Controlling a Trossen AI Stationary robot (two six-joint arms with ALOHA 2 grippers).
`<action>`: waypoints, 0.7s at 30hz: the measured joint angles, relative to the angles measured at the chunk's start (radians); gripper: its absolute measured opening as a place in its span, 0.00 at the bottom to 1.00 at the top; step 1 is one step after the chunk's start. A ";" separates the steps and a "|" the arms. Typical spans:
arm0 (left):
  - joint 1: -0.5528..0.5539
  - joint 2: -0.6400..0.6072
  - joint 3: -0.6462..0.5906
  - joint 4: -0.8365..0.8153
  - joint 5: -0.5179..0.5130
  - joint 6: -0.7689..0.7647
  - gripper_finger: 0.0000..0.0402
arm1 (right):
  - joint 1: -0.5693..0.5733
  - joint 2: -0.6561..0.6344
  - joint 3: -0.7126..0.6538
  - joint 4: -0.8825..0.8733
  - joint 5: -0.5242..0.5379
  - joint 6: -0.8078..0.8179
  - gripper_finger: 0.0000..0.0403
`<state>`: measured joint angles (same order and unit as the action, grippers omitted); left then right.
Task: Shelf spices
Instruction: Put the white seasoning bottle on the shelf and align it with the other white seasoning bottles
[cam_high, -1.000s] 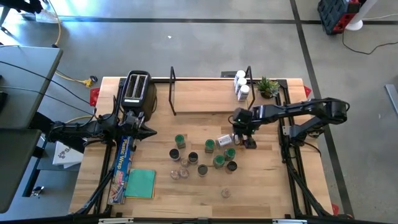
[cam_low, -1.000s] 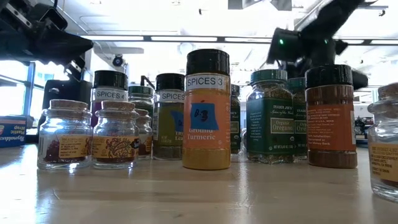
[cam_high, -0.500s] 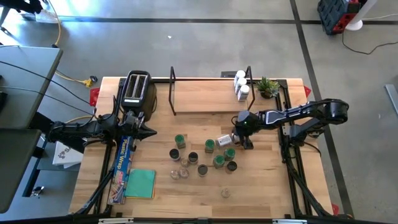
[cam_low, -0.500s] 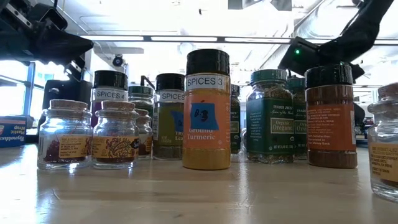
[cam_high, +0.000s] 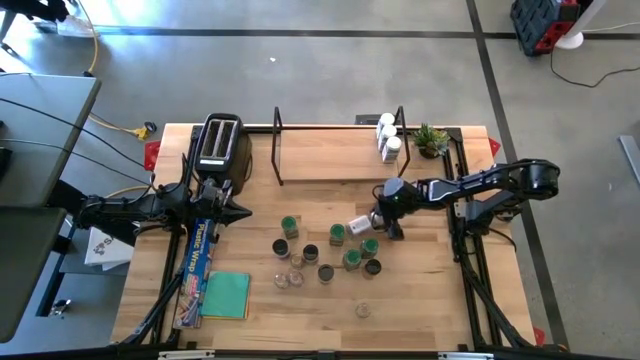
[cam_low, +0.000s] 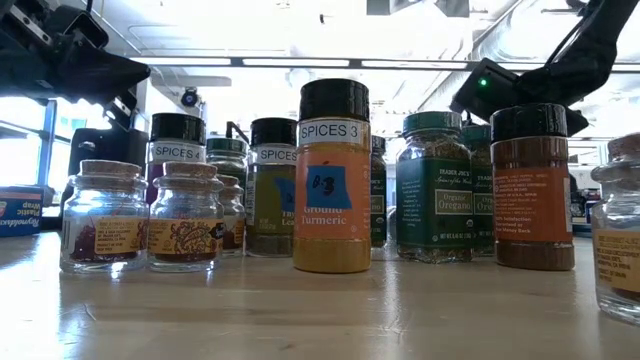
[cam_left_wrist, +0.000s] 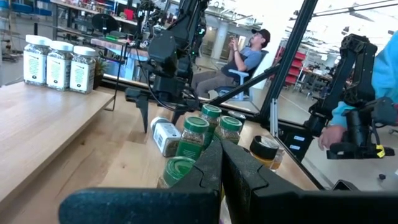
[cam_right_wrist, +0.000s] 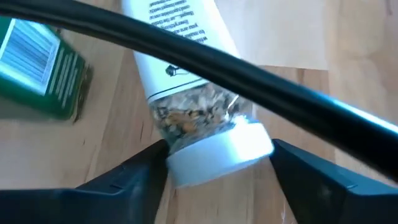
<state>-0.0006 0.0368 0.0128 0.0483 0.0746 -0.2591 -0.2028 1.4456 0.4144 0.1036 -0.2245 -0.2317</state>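
Note:
A white-lidded spice jar (cam_high: 361, 224) (cam_right_wrist: 199, 93) lies on its side on the table, below the shelf (cam_high: 330, 155). My right gripper (cam_high: 378, 227) (cam_right_wrist: 217, 180) is tipped down over it, open, one finger on each side of the lid end. Several other spice jars (cam_high: 330, 250) (cam_low: 332, 180) stand upright in a loose cluster on the table. Three white-lidded jars (cam_high: 388, 138) stand on the shelf's right end. My left gripper (cam_high: 243, 210) (cam_left_wrist: 221, 155) hovers shut and level at the table's left. My right gripper straddles the lying jar's white lid (cam_right_wrist: 221, 152), slanting down from the table's right. Its fingertips (cam_right_wrist: 152, 158) stand close against the lid's two sides. I cannot tell whether they touch it. The jar rests on the table on its side.
A toaster (cam_high: 218, 145) stands left of the shelf and a small potted plant (cam_high: 432, 138) at its right end. A plastic-wrap box (cam_high: 200, 265) and a green cloth (cam_high: 227, 295) lie at the near left. A person sits beyond the table (cam_left_wrist: 249, 59).
My right gripper has come down and tipped steeply toward the lying white-lidded jar, ending with its fingers around the lid end. The jars have not moved.

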 joint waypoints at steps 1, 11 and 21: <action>0.000 0.000 0.000 0.000 0.000 0.000 0.00 | 0.000 0.000 0.003 -0.002 0.000 0.020 0.62; 0.000 0.000 0.000 0.000 0.000 0.000 0.00 | 0.000 -0.083 0.111 -0.207 -0.011 0.188 0.16; 0.000 0.000 0.000 0.000 0.000 0.000 0.00 | 0.000 -0.137 0.202 -0.470 -0.016 0.098 0.14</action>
<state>-0.0006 0.0368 0.0124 0.0486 0.0750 -0.2588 -0.2024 1.3090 0.6165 -0.3663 -0.2406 -0.1333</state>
